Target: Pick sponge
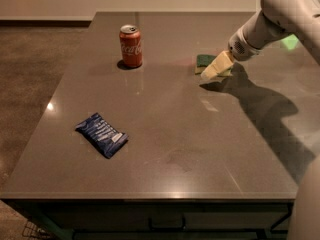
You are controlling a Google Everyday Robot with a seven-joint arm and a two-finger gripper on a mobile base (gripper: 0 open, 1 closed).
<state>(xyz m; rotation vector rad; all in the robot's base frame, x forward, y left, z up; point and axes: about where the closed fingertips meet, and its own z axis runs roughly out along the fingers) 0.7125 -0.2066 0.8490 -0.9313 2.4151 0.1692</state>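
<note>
The sponge [204,61] lies flat on the grey table [165,134] at the back right, its dark green top showing with pale foam below. My gripper [215,68] comes in from the upper right on the white arm [280,14]. Its cream-coloured fingers point down-left and cover the sponge's right part, close over it just above the table.
A red cola can [130,46] stands upright at the back left of the table. A blue snack packet [101,134] lies flat at the front left. The arm's shadow falls across the table's right side. The floor drops away past the left edge.
</note>
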